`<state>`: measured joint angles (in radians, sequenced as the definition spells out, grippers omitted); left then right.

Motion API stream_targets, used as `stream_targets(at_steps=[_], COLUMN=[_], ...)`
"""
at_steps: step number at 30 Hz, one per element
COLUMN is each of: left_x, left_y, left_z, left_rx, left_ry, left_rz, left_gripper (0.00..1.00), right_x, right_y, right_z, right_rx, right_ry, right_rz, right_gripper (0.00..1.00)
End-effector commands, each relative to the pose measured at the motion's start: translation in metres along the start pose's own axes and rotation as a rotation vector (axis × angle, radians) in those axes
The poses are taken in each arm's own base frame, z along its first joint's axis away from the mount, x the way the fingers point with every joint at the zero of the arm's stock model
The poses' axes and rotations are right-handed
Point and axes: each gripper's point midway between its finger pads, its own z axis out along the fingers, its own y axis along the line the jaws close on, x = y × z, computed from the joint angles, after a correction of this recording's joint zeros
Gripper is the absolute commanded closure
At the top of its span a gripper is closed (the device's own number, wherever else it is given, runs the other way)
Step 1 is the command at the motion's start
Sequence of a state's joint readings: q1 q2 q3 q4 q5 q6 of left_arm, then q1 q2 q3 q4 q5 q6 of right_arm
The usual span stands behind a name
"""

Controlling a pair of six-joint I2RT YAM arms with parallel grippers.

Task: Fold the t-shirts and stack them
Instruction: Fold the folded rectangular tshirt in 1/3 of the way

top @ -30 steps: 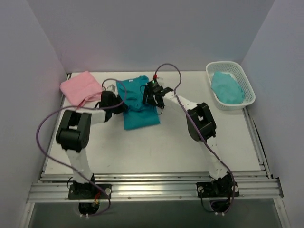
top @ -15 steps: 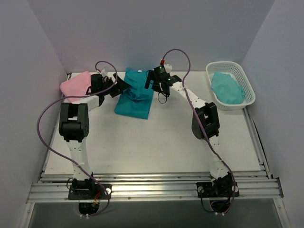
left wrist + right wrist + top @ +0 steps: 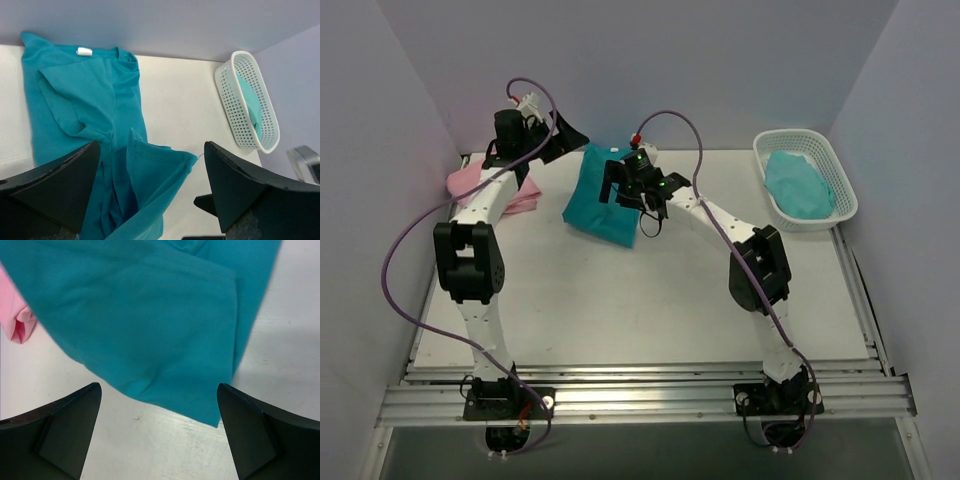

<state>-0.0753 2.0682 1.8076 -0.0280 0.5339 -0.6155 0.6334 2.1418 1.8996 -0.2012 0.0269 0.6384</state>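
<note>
The teal t-shirt (image 3: 603, 203) lies folded at the back middle of the table, its collar label (image 3: 85, 51) toward the wall. Its near flap (image 3: 150, 180) looks loose and rumpled. The pink t-shirt (image 3: 478, 182) lies folded at the back left, partly behind the left arm; a corner (image 3: 20, 322) shows in the right wrist view. My left gripper (image 3: 563, 140) hangs open, high above the teal shirt's left edge, with nothing between its fingers (image 3: 55, 187). My right gripper (image 3: 626, 188) is open well above the teal shirt (image 3: 150, 315), holding nothing.
A white perforated basket (image 3: 840, 205) stands at the back right with a lighter teal cloth (image 3: 798, 186) in it; it also shows as the basket (image 3: 235, 105) in the left wrist view. Purple walls close the table on three sides. Cables loop over both arms.
Both grippers have opened and let go of the teal shirt. The left gripper rose toward the back wall; the right shifted left over the shirt, which now lies folded farther back.
</note>
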Motion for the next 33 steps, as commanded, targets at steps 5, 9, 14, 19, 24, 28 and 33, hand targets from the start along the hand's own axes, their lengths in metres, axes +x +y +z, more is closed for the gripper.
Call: stream_targets(at_steps=[5,9,14,19,24,28,33], left_x=[0.068,0.101,0.121,0.121,0.126,0.124,0.120], left_y=[0.080,0.105,0.110,0.120,0.131,0.139,0.145], left_z=[0.033,0.046,0.045,0.044,0.046,0.044,0.044], left_rx=[-0.103,-0.137,-0.170,-0.205,-0.233,-0.265,-0.280], left_ry=[0.217,0.316,0.290,0.286,0.293,0.271,0.248], left_rz=[-0.149,-0.206,-0.167,-0.154,-0.141,-0.138,-0.132], left_gripper=[0.06,0.06,0.06,0.06,0.06,0.06,0.06], right_x=[-0.011,-0.013,-0.018,-0.023,-0.029,-0.015,0.006], right_y=[0.010,0.013,0.022,0.060,0.095,0.091,0.079], right_z=[-0.004,-0.003,0.017,0.042,0.064,0.087,0.114], right_rx=[-0.031,-0.041,-0.067,-0.248,-0.370,-0.380,-0.371], right_ry=[-0.022,-0.030,-0.044,-0.066,-0.086,-0.076,-0.045], right_rz=[0.014,0.016,0.015,0.020,0.030,0.068,0.095], right_gripper=[0.04,0.05,0.06,0.19,0.84,0.99,1.00])
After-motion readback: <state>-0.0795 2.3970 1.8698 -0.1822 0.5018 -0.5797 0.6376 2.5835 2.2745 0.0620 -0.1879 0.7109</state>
